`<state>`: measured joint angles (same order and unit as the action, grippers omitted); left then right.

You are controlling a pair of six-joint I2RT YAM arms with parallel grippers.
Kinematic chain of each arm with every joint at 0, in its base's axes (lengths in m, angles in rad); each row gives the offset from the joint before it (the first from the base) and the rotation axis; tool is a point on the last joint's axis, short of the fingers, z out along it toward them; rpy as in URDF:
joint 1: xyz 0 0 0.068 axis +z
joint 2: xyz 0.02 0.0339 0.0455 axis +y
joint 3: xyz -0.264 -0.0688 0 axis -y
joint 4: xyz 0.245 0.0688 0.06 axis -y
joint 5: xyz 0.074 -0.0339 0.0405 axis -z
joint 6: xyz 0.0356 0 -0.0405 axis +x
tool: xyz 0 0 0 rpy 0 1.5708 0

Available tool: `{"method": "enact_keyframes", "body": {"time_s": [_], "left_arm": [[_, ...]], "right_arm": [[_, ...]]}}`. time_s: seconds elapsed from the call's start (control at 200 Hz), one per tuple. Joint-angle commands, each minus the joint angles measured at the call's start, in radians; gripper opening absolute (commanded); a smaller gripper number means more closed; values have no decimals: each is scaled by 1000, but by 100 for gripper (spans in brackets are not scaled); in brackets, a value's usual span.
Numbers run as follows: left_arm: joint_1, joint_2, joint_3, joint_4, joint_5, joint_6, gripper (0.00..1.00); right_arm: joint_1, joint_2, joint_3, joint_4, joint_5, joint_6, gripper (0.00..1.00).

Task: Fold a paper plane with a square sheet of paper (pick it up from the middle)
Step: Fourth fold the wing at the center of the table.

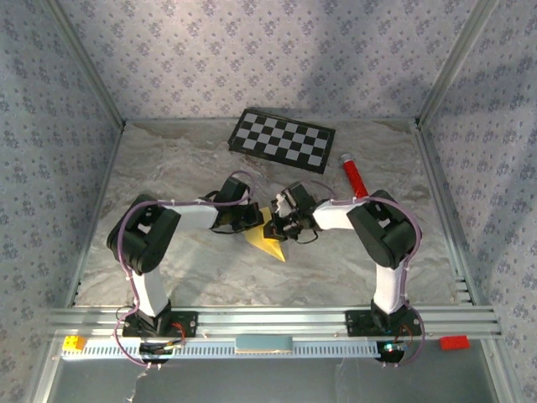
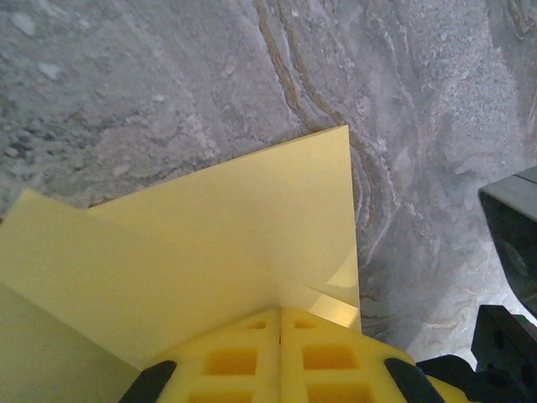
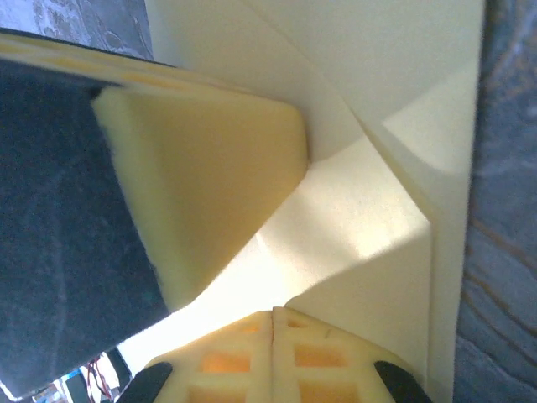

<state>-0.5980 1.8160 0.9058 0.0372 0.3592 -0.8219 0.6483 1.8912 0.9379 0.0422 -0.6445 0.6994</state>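
Note:
The square sheet of paper (image 1: 270, 239) is pale yellow and partly folded, with a pointed end toward the near side of the marble table. My two grippers meet over its far end. The left gripper (image 1: 258, 220) is shut. In the left wrist view its yellow pads (image 2: 281, 309) close where a raised flap of the paper (image 2: 252, 227) meets them. The right gripper (image 1: 281, 225) is shut too. In the right wrist view its pads (image 3: 273, 312) pinch a paper layer's edge (image 3: 369, 243), with a left finger (image 3: 201, 193) pressing close beside.
A black-and-white checkerboard panel (image 1: 282, 139) lies at the back of the table (image 1: 193, 159). A red tube (image 1: 352, 176) lies to its right. The enclosure's patterned walls stand on three sides. The right gripper's dark body (image 2: 512, 243) is at the left wrist view's right edge.

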Motion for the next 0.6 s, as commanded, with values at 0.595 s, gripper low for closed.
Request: {"method": "enact_keyframes", "body": {"time_s": [0.595], "left_arm": [[0, 48, -10, -55, -34, 21, 6]], "right_arm": [[-2, -170, -125, -116, -3, -63, 6]]}}
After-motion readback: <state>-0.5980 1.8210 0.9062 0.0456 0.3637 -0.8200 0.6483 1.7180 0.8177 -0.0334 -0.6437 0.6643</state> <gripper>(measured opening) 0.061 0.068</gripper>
